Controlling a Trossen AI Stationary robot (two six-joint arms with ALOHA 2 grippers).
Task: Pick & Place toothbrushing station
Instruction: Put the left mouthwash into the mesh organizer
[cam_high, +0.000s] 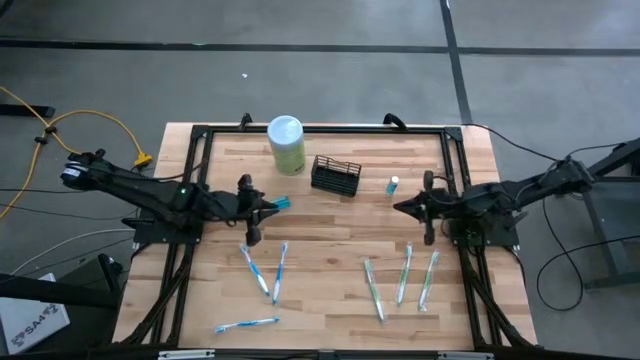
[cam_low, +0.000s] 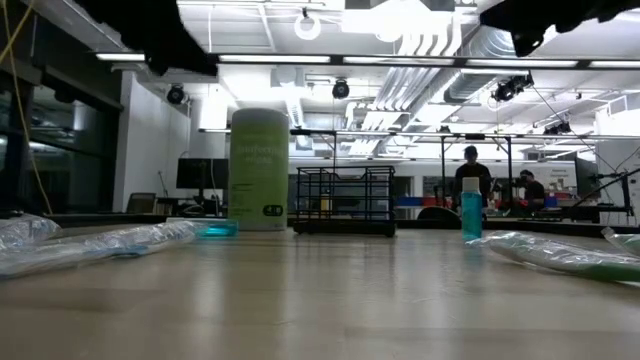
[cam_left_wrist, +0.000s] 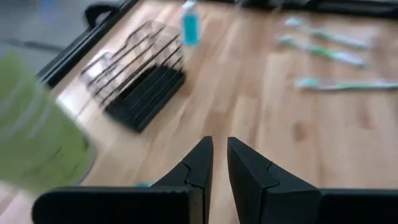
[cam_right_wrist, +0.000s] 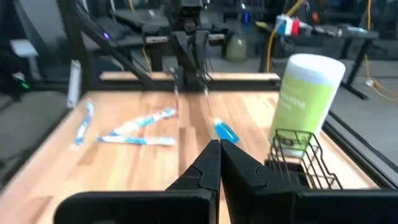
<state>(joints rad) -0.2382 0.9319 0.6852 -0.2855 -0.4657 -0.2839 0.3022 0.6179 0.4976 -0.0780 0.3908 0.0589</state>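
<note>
The toothbrushing station (cam_high: 336, 176) stands at the table's far middle, long axis crosswise, nearer the left claw (cam_high: 281, 204), which is slightly open and empty; the right claw (cam_high: 398, 208) is closed, empty.

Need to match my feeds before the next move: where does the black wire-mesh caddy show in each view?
High: black wire-mesh caddy, far-centre table.
Low, centre, far edge.
Left wrist, upper left.
Right wrist, lower right.
Shared landmark: green canister, right beside it.
</note>
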